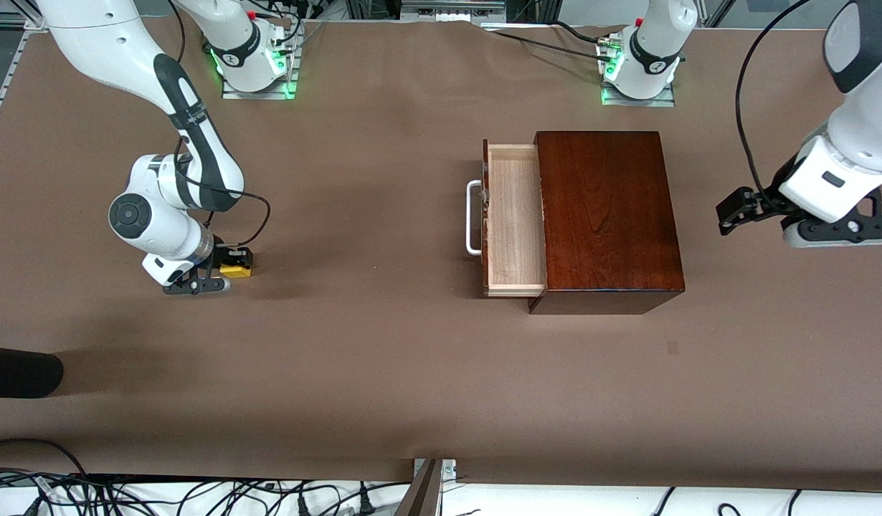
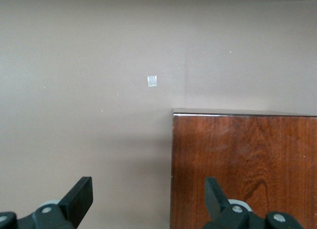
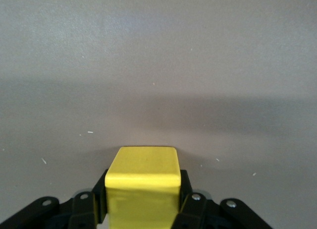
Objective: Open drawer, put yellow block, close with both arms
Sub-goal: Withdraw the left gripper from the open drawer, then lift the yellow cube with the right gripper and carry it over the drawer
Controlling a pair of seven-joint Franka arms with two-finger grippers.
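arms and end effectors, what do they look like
Both arms are glossy white with dark grey joint caps and loose black cables; their bases glow green. The right end effector and the left end effector are black, each with two fingers.

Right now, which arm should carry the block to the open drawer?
The right arm. Its tool is already shut on the yellow block, down on the table. The left tool hangs open beside the wooden box, and the drawer stands pulled out.
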